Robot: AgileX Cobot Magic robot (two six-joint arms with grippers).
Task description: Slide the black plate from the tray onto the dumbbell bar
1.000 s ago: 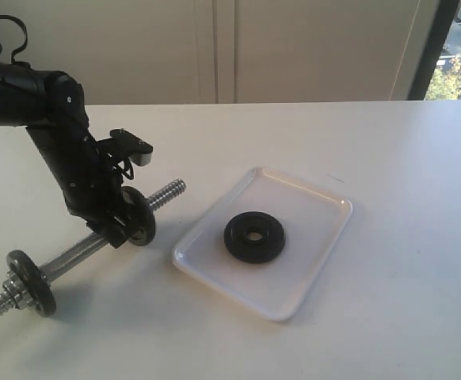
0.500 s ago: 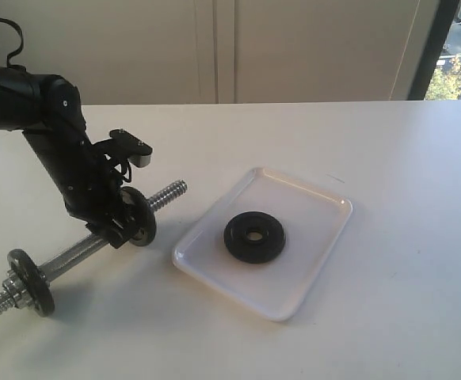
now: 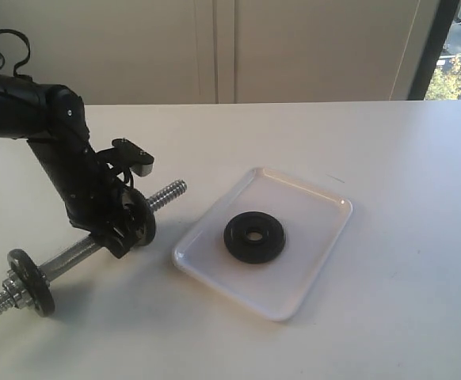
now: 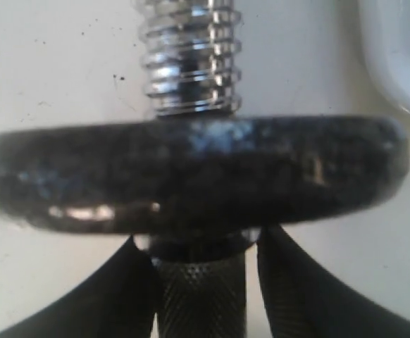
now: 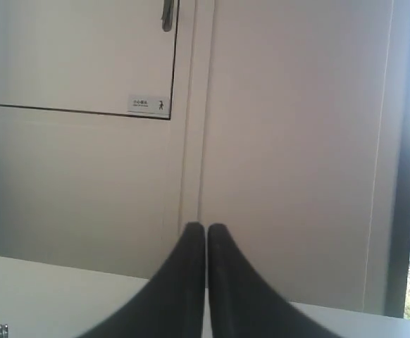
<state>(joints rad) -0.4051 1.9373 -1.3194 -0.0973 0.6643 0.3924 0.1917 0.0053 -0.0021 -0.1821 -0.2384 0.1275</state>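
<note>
One disc point(image 3: 142, 220) released: left gripper point(image 4: 201, 246) now gapes astride the dumbbell bar point(image 3: 72, 255), right gripper point(image 5: 206, 229) pinched shut; black plate point(image 3: 253, 237), mid-frame, next.

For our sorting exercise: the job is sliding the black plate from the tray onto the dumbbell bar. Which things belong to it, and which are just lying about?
Belongs: black plate, white tray, dumbbell bar.
Lying about: grey-black disc mid-bar, grey-black disc near the bar's end.
</note>
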